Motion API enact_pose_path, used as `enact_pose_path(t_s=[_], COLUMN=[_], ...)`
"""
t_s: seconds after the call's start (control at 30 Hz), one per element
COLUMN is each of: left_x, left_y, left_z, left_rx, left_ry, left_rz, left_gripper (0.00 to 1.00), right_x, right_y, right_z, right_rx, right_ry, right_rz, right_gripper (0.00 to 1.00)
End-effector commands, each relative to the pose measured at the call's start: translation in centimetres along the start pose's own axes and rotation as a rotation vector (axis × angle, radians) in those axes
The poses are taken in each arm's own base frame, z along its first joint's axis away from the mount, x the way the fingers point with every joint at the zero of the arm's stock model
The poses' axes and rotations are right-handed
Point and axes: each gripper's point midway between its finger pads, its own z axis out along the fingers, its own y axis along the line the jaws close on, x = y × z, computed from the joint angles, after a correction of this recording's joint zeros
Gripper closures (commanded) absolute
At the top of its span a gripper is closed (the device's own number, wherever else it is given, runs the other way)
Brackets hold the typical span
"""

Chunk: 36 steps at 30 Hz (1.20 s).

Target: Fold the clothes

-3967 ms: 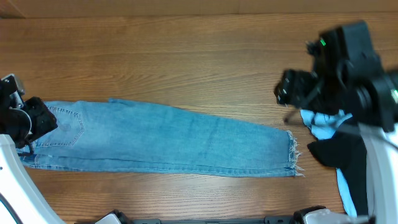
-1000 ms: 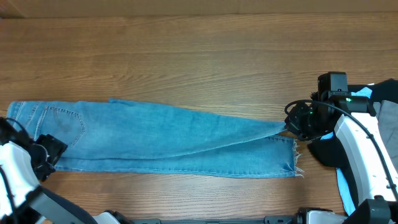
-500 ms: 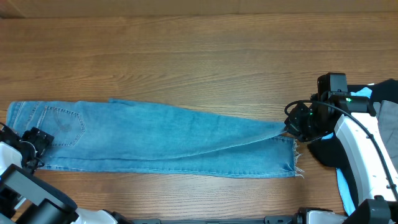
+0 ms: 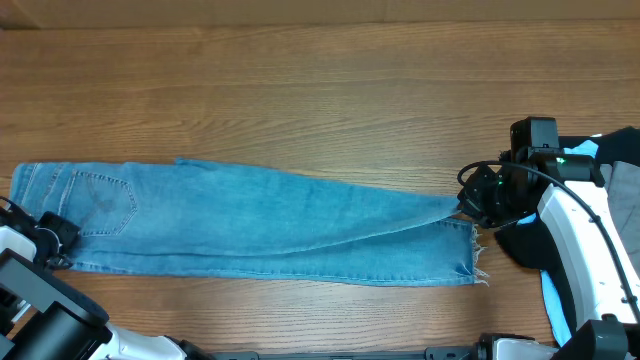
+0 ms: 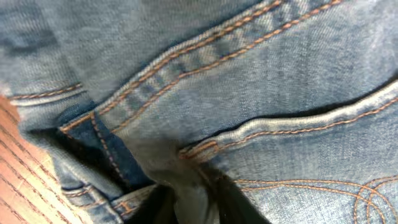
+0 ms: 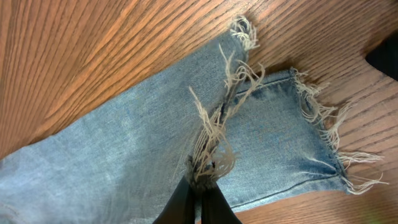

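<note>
Far left: left gripper (image 4: 55,243) sits at the lower-left corner of the waist end of the light-blue denim jeans (image 4: 280,230), right on the edge of the fabric. Left wrist view is v. close: orange-stitched seams, a pocket edge, and a bunched fold of denim lying between the two dark fingers (image 5: 163,208), and the claw is still closing on the jeans there, tho the tips are blurred.

Jeans lie flat on the brown wood-grain table (image 4: 300,100), running across it w/ the waist at left and the legs at right. The stitched back pocket (image 4: 105,200) faces up near the waist. One leg lies over the other; a diagonal crease runs twd the right end.

Right end: lower leg's frayed hem (image 4: 472,250) lies flat on the wood. Upper leg's hem corner is drawn up to the right gripper (image 4: 468,203). Right wrist view: jaws closed tight, pinching the pale frayed threads (image 6: 211,149) of that hem.

Far right: black garment (image 4: 520,245) just beside the hems, partly under the right arm, w/ a bright cyan shirt (image 4: 555,300) next to it.
</note>
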Motion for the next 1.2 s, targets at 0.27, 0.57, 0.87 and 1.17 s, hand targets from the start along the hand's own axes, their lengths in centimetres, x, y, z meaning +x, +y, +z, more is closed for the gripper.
enact_pose_path(t_s=[0.27, 0.57, 0.87, 1.17], left_x=[-1.1, -1.5, -3.3, -2.9], left_y=[-1.4, 0.3, 0.0, -0.1], left_z=[-2.6, -2.7, -2.6, -2.6], left_rx=[0.059, -0.042, -0.032, -0.029], left_ry=[0.001, -0.021, -0.094, -0.076], left_rz=[0.049, 0.058, 0.072, 0.08], left_gripper=[0.75, 0.41, 0.67, 0.59], right_x=[-1.2, -1.0, -0.9, -1.5], right_y=[-0.3, -0.5, -0.6, -1.3], right_z=[-1.0, -1.0, -1.0, -1.1], right_rx=[0.038, 0.044, 0.049, 0.089], right_ry=[-0.069, -0.061, -0.054, -0.09], right_rz=[-0.014, -0.012, -0.01, -0.011], right_gripper=[0.96, 0.96, 0.96, 0.96])
